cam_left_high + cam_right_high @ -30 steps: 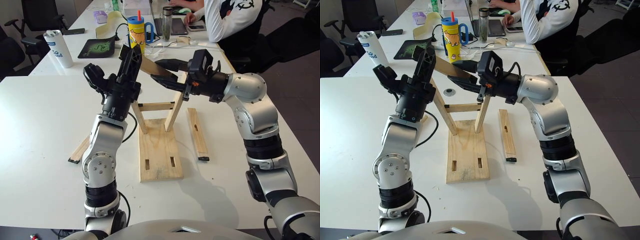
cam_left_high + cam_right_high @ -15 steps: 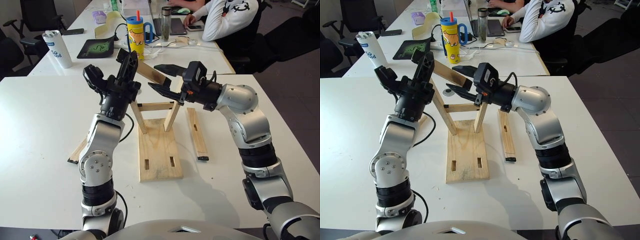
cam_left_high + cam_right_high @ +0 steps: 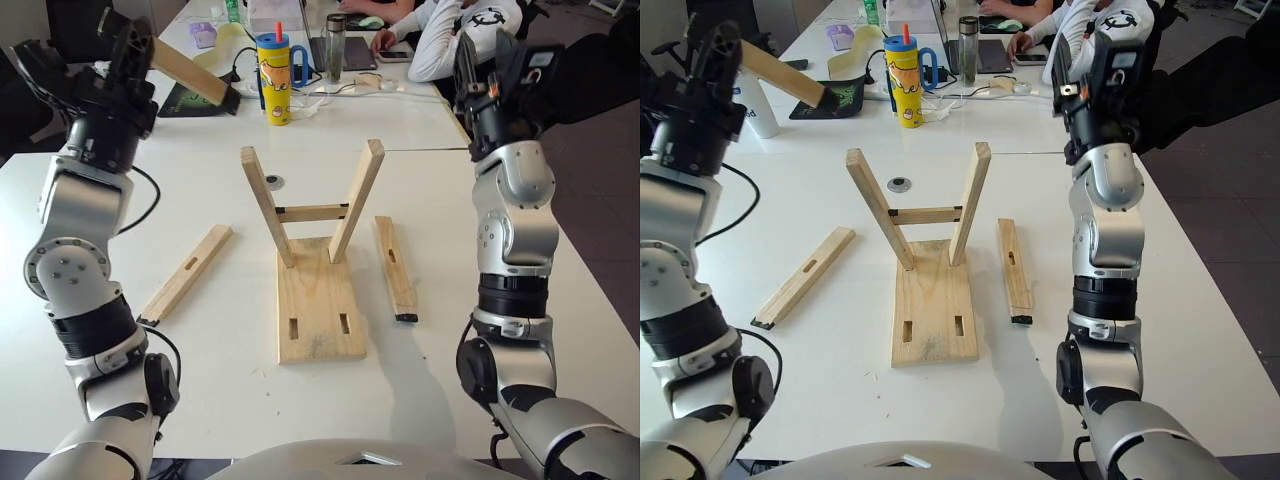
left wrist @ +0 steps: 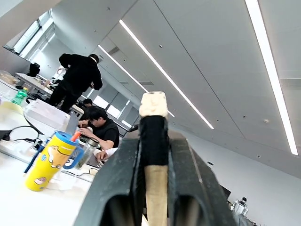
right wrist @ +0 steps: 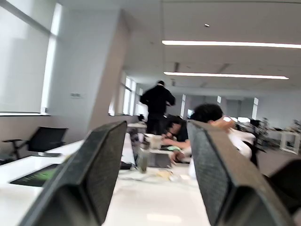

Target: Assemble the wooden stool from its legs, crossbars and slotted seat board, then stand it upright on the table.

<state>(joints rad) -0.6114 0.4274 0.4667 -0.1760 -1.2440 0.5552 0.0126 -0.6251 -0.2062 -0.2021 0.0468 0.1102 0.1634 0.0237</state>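
Left claw grips a wooden crossbar, its far end jutting beyond.

Pale, faintly grained wood makes up the seat board, the upright legs, the crossbar and the raised crossbar, while the flat leg ends in black, the table is white, the cup is yellow with a blue lid and red straw, and the left gripper and right gripper are black.

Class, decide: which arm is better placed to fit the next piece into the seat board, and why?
Left, probably. The left gripper is shut on a wooden bar, held high. The right gripper is open and empty, so it would first have to pick a piece up.
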